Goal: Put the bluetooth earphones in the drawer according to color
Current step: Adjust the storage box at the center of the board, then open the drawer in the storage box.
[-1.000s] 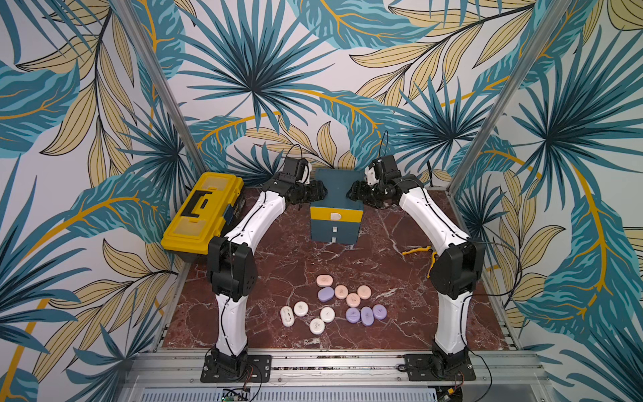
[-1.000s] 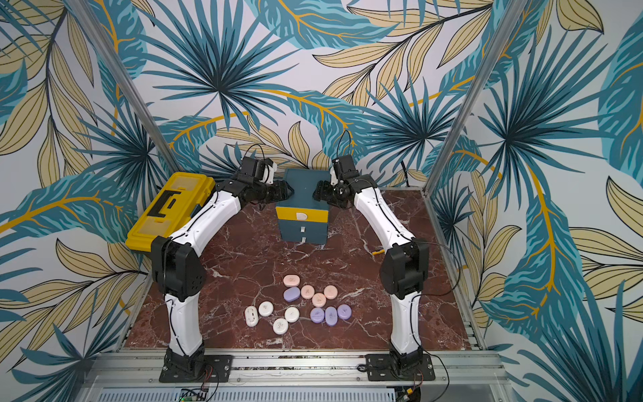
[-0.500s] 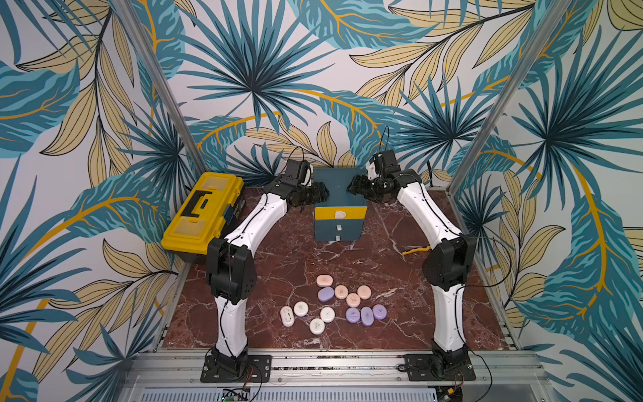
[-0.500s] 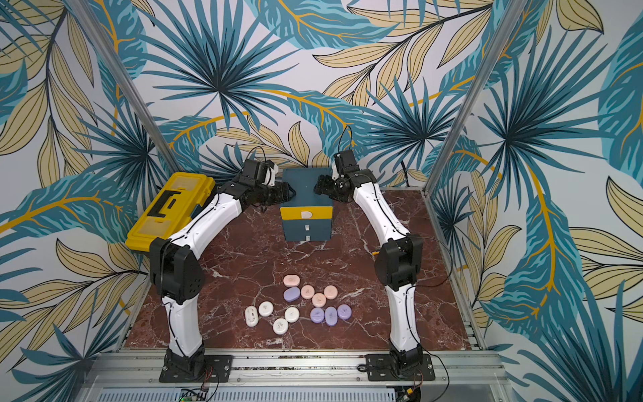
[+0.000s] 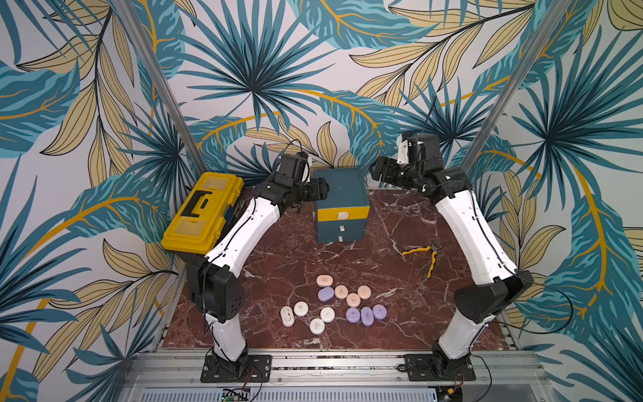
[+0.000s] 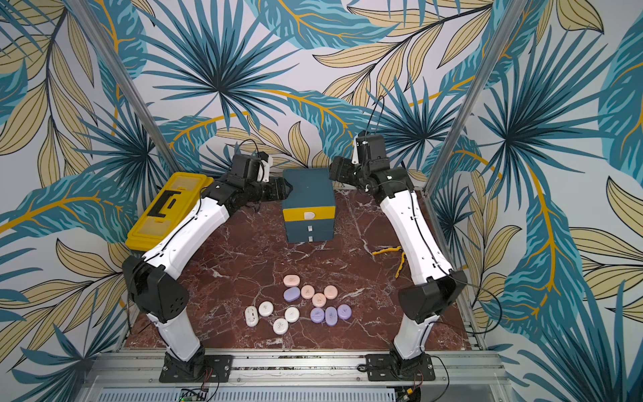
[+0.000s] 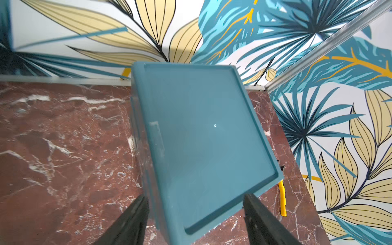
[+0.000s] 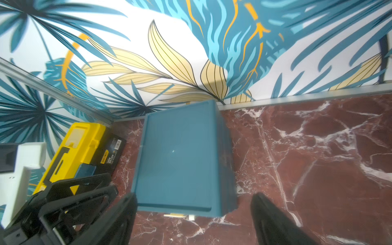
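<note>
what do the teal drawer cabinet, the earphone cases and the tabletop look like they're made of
Drawer cabinet: likely moulded plastic, matte; uniform colour, raised rim on top.
Earphone cases: probably smooth plastic, soft sheen, rounded pastel shells.
Tabletop: red-brown with white veins, marble or a marble-look surface; cannot tell which.

A small teal drawer cabinet [image 5: 341,205] is set upright at the back middle of the table [image 5: 295,257], all three drawers shut: the top front is yellow, the lower two teal, each white-tabbed. Twelve oval bluetooth earphones [image 5: 353,299] are laid flat near the front, well apart from it. Four white cases [image 5: 301,308] are grouped leftmost. Four peach-pink cases [image 5: 364,291] are clustered with one lilac case [image 5: 326,294], and three lilac cases [image 5: 367,316] lie just in front.
</note>
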Robot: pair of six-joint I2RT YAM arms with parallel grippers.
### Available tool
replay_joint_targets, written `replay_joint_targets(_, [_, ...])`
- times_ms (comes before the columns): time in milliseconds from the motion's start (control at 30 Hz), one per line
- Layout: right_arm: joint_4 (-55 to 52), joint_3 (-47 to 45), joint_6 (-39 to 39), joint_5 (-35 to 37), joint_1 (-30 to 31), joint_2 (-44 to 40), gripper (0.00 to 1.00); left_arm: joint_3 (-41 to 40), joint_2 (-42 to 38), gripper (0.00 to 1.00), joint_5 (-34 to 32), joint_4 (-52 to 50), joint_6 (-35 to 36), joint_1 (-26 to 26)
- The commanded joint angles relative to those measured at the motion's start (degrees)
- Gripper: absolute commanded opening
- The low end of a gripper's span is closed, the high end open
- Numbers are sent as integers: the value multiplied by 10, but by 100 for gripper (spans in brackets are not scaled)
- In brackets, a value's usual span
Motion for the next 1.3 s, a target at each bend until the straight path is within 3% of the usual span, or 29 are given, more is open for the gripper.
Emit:
replay_joint_targets(0, [-2,-116,-12,18,10,-79,89,-64,-82,75,-69,-16,30,8])
replay_joint_targets(233, [79,-389,32,25,79,-254,85,-261,-245,76,-136,17,40,24])
replay_joint_targets(333, [112,-464,57,56,130,-275,84,-323,-279,76,-123,39,27,33])
replay_joint_targets(433, [136,-482,73,66,146,-254,83,-338,-277,76,-106,45,19,37])
replay_joint_targets(600, [125,-403,66,76,151,-167,83,-306,-246,77,-80,60,13,39])
replay_joint_targets(800, [74,-274,63,72,152,-42,83,-198,-150,76,-31,61,3,42])
replay_joint_targets(1033, [-5,-163,74,90,152,45,85,-66,-34,76,15,42,-13,41])
replay_joint_targets(1267, [-80,-77,73,103,152,112,86,9,44,76,41,20,-18,27])
